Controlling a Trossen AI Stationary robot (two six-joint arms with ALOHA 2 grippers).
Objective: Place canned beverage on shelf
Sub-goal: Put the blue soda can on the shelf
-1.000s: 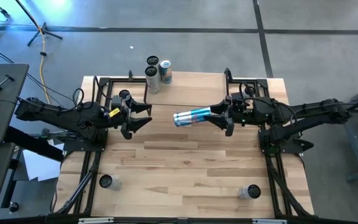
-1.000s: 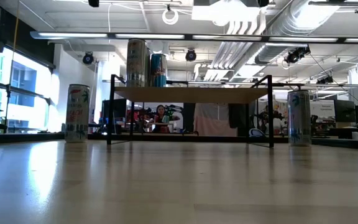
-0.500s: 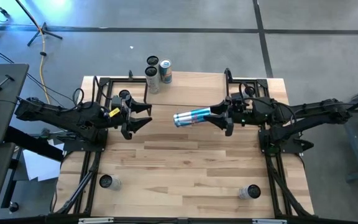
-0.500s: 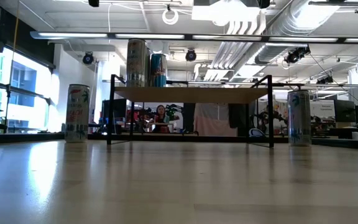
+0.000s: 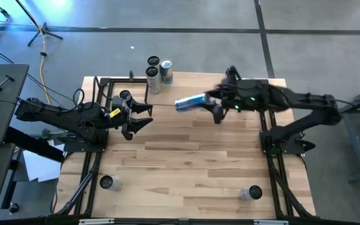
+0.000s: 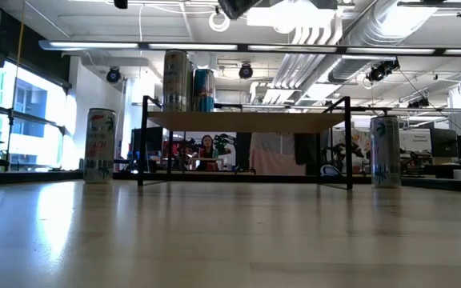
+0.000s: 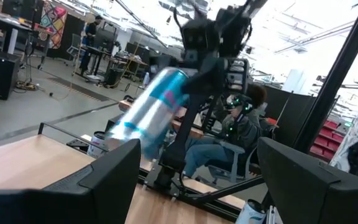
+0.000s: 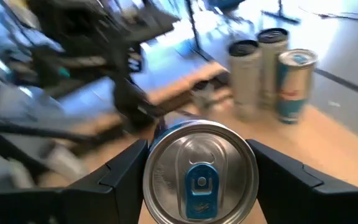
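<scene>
From above, the right gripper (image 5: 212, 105) is motion-blurred and pinches a blue can (image 5: 190, 102) by its top. The can lies sideways above the shelf (image 5: 192, 84), long axis across the table, base toward the left arm. The left gripper (image 5: 144, 117) waits just off the shelf's near left corner, fingers spread and empty. Three cans (image 5: 159, 70) stand at the shelf's far left corner. Four more stand on the table: one each by the near left and right corners and two half hidden under the arms.

From table height, both grippers are out of sight. Two cans (image 6: 188, 80) show on the shelf, the third hidden; one can stands on the table at either side.

The left wrist shows the held can blurred and tilted.

The right wrist shows its silver top end-on between the fingers (image 8: 120, 172).
</scene>
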